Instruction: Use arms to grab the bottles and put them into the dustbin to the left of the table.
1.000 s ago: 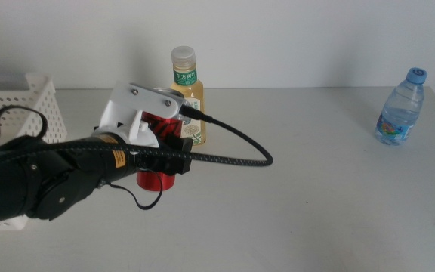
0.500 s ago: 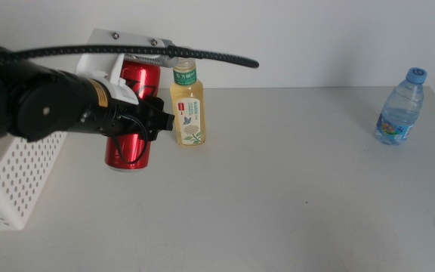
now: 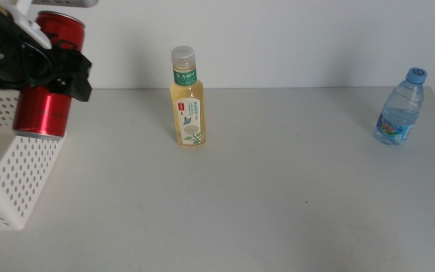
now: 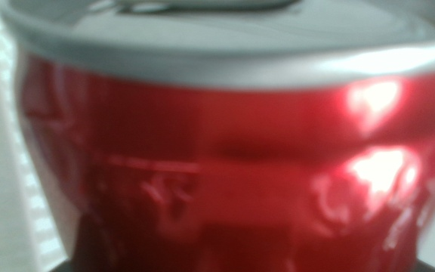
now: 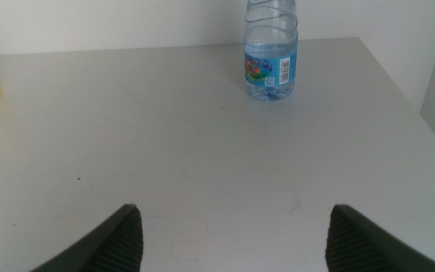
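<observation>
Carrying the can to the dustbin is the step in hand, as I judge it: the left hand (image 3: pixel 47 68) is clamped on the red can (image 3: pixel 47 87), holding it upright in the air at the far-right corner of the white dustbin (image 3: pixel 21 174). In the middle view the can's base hangs over the basket's rim rather than clearly inside its walls, so whether it is far enough in to drop cleanly cannot be told from here. The left wrist view is filled by the can's red wall and silver top rim, blurred, with a strip of perforated basket at one edge; the jaws themselves are hidden behind it.

To do this well, the arm should carry the can further over the open middle of the dustbin before letting go, so that the base clears the rim and wall on every side. Lowering it a little first would soften the fall and keep the can from bouncing off the edge onto the surface (image 3: pixel 278 204). The jaws should part fully and the arm should lift straight away, so as not to drag the can sideways.

The pale-yellow bottle (image 3: pixel 187 98) stands upright on the surface, well apart from the basket, and the clear water bottle (image 3: pixel 400 106) stands near the far right edge. The right hand (image 5: pixel 232 230) waits low with its jaws wide apart, empty, facing that water bottle.
</observation>
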Controlling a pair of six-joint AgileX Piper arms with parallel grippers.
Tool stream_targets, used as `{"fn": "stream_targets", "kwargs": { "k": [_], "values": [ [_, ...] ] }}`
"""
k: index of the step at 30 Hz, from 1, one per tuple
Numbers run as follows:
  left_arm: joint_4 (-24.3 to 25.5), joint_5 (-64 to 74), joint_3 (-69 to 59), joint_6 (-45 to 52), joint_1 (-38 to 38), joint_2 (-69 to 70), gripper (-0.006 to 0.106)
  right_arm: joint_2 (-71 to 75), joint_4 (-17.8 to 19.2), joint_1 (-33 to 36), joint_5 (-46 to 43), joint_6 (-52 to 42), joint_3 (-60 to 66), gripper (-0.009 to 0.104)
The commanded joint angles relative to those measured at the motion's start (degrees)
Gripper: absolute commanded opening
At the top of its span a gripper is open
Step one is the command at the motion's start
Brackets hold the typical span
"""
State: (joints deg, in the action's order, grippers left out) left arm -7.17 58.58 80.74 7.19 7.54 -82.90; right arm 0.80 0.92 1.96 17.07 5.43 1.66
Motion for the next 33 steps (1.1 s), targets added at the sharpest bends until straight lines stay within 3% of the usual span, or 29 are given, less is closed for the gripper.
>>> {"fn": "stream_targets", "kwargs": {
  "k": [1,21,33],
  "values": [
    [-1.04,0.55,4.78,0.94,-3.04,0.74,-0.002,1.18,0.61,-0.32,-4.14,-0.67,-0.56,0.062],
    [0.44,11.02,18.86,7.63,-24.16,-14.07,-0.002,1.18,0.61,-0.32,-4.14,-0.67,-0.56,0.062],
    [2.40,9.88,18.67,9.24,-26.51,-21.09,-0.002,1.18,0.61,-0.32,-4.14,-0.67,-0.56,0.062]
  ]
}}
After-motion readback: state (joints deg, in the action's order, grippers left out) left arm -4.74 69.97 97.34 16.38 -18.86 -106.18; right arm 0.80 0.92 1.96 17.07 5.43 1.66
